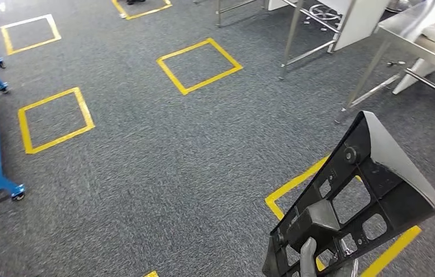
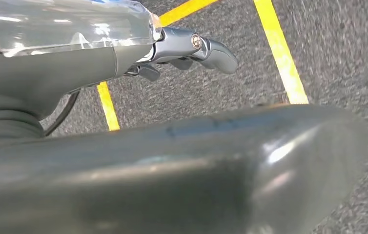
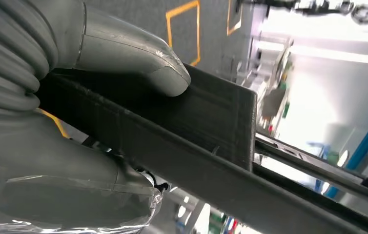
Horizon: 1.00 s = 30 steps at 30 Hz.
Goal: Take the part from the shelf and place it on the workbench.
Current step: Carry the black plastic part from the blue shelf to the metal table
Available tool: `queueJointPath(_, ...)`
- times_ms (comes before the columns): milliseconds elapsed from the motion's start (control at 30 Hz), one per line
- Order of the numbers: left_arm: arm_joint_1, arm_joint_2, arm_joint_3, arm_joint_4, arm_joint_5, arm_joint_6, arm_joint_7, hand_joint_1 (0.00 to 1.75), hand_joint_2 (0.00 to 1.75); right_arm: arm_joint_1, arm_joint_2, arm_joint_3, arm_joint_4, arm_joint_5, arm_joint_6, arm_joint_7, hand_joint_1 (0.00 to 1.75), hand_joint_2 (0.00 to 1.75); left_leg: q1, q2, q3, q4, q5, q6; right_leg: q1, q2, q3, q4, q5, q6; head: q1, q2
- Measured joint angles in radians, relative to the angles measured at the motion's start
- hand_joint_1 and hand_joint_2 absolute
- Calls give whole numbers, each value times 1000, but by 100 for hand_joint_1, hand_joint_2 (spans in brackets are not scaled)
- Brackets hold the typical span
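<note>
The right hand (image 1: pixel 313 242) has its thumb and fingers clamped on the dark part (image 1: pixel 365 190), carried tilted above the carpet with the steel worktop (image 1: pixel 428 34) well beyond it. The left hand (image 2: pixel 192 48) holds nothing, its fingers open. Keep the clamp firm and the part level while nearing the worktop, I judge.

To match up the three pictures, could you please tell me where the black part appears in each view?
Head view: the part sits low on the right, held by the right hand.
Left wrist view: not in it.
Right wrist view: the part crosses the middle, under the thumb.
Shared landmark: the yellow floor tape.
</note>
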Motion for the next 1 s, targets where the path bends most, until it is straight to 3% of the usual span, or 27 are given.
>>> queueJointPath(33, 0, 0, 0, 0, -1, 0, 1, 0, 0, 1, 1, 0, 0, 0, 0, 0, 175, 175, 1, -5, 20, -48, 37, 2, 0, 15, 0, 3, 0, 1, 0, 0)
queueJointPath(100, -1, -1, -1, 0, -3, -1, 1, 0, 0, 3, 2, 0, -1, 0, 0, 0, 175, 175, 4, -53, 77, -187, 105, 9, 1, 41, -2, 9, -1, 5, 0, 0)
queueJointPath(167, -2, 0, -1, 0, -5, -2, 0, 0, 0, 4, 3, 0, -4, 0, 0, 0, 175, 175, 3, -96, 105, -262, 124, 17, -2, 64, -10, 13, 1, 17, 1, 0)
queueJointPath(200, -2, 0, -1, 0, -5, -3, 0, 0, 0, 4, 4, 0, -5, 0, 0, 0, 175, 175, 1, -99, 107, -270, 122, 21, -4, 76, -14, 13, 3, 25, 1, 0)
queueJointPath(267, -4, 0, -1, 0, -5, -3, 0, 0, 0, 8, 4, 0, -7, 0, 0, 0, 175, 175, 1, -74, 111, -277, 128, 31, -9, 95, -19, 12, 8, 38, 1, 0)
queueJointPath(333, -6, -1, -2, 0, -3, -4, -1, 0, 0, 11, 4, 0, -10, 0, 0, 0, 175, 175, 6, -47, 116, -292, 139, 43, -5, 55, -38, 44, -15, 46, 4, 0)
queueJointPath(400, -5, -2, -2, 0, -3, -7, -2, 0, 0, 10, 5, 0, -13, 1, 1, 0, 175, 175, 6, -16, 116, -301, 145, 50, -3, -13, -91, 151, -81, 52, 10, 0)
queueJointPath(467, -2, -2, -1, 0, -2, -9, -3, 0, 0, 9, 4, 0, -13, 1, 1, -1, 175, 175, 5, 16, 114, -301, 143, 50, -7, -39, -145, 268, -133, 60, 13, 0)
queueJointPath(500, -2, -2, -1, 0, -2, -10, -3, 0, 0, 10, 4, 0, -13, 1, 1, -1, 175, 175, 5, 31, 115, -300, 141, 49, -10, -43, -152, 287, -132, 63, 13, 0)
queueJointPath(533, -2, -2, -1, 0, -2, -10, -3, 0, 0, 10, 4, 0, -13, 2, 1, 0, 175, 175, 5, 44, 116, -300, 139, 46, -13, -48, -137, 266, -112, 66, 13, 0)
queueJointPath(567, -3, -3, -1, 0, -2, -10, -3, 0, 0, 10, 4, 0, -13, 2, 1, 0, 175, 175, 5, 57, 120, -299, 136, 43, -15, -59, -103, 209, -81, 67, 13, 0)
queueJointPath(633, -4, -4, -1, 0, -1, -9, -4, 0, 0, 10, 5, 0, -14, 3, 1, 0, 175, 175, 3, 77, 129, -296, 126, 32, -14, -100, -23, 68, -29, 62, 13, 0)
queueJointPath(667, -4, -4, -1, 0, 0, -8, -5, 0, 0, 9, 5, 0, -14, 3, 2, 0, 175, 175, 0, 86, 132, -295, 121, 26, -11, -115, 1, 24, -18, 56, 12, 0)
queueJointPath(700, -5, -4, -1, 0, 1, -7, -5, 0, 0, 9, 5, 0, -14, 3, 2, 0, 175, 175, -2, 94, 135, -294, 117, 20, -7, -120, 11, 5, -18, 49, 10, 0)
queueJointPath(767, -8, -4, -1, 0, 1, -6, -6, 0, 0, 9, 6, 0, -14, 4, 2, 0, 175, 175, -4, 112, 144, -295, 112, 10, -4, -99, 9, 4, -20, 36, 8, 0)
queueJointPath(800, -10, -4, -1, 0, 1, -7, -6, 0, 0, 10, 7, -1, -14, 4, 2, 0, 175, 175, -2, 106, 146, -290, 106, 4, -5, -89, 9, 2, -19, 30, 8, 0)
queueJointPath(867, -12, -4, -1, 0, 1, -10, -7, 0, 0, 9, 8, 0, -15, 5, 2, -1, 175, 175, 3, 62, 122, -228, 63, -4, -11, -68, 11, -3, -16, 18, 5, 0)
queueJointPath(933, -11, -4, -1, 0, 1, -13, -8, 0, 0, 7, 10, 0, -16, 6, 3, -1, 175, 175, 5, 13, 55, -89, -3, -7, -11, -46, 11, -2, -15, 11, 3, 0)
queueJointPath(967, -9, -4, -1, 0, 1, -15, -9, 0, 0, 6, 10, 0, -16, 6, 3, -1, 175, 175, 5, 5, 20, -23, -24, -7, -9, -32, 11, -1, -16, 9, 3, 0)
queueJointPath(1000, -8, -4, -1, 0, 2, -15, -10, 0, 0, 5, 10, 0, -16, 6, 4, -1, 175, 175, 5, 2, -3, 13, -25, -6, -8, -18, 12, 0, -17, 9, 3, 0)
